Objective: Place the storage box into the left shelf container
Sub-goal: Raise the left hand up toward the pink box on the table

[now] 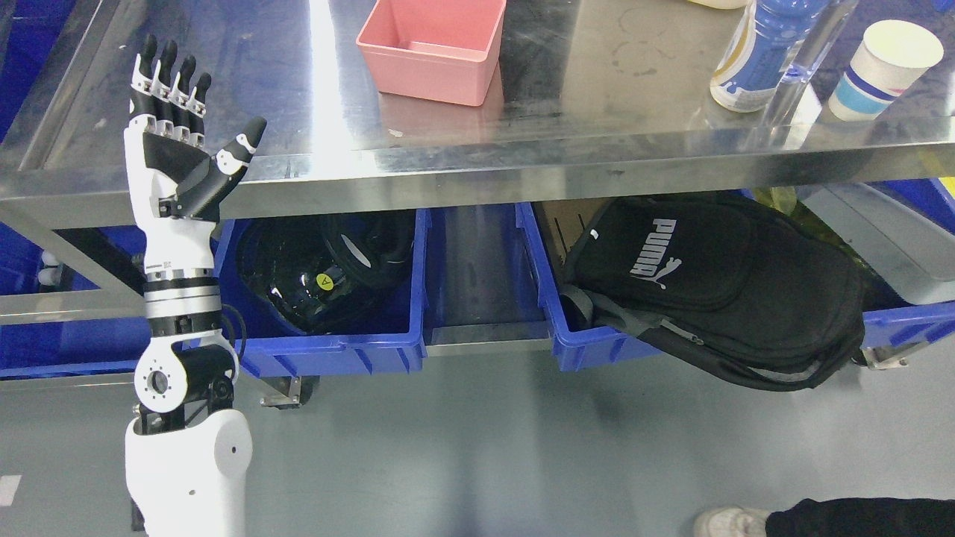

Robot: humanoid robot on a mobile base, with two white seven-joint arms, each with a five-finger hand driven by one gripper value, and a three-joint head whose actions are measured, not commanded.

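A pink open storage box [436, 46] stands on the steel table [522, 149] near its far middle. My left hand [179, 112] is raised at the table's front left edge, palm open, fingers straight and thumb spread, holding nothing. It is well left of the pink box and nearer than it. Under the table, a blue shelf container [336, 350] at the left holds black gear. My right arm is out of view.
A second blue container [589, 347] at the right holds a black backpack [716, 283]. A blue-and-white bottle [761, 52] and a paper cup [884, 67] stand at the table's right. A person's shoe [727, 522] shows at the bottom right on the grey floor.
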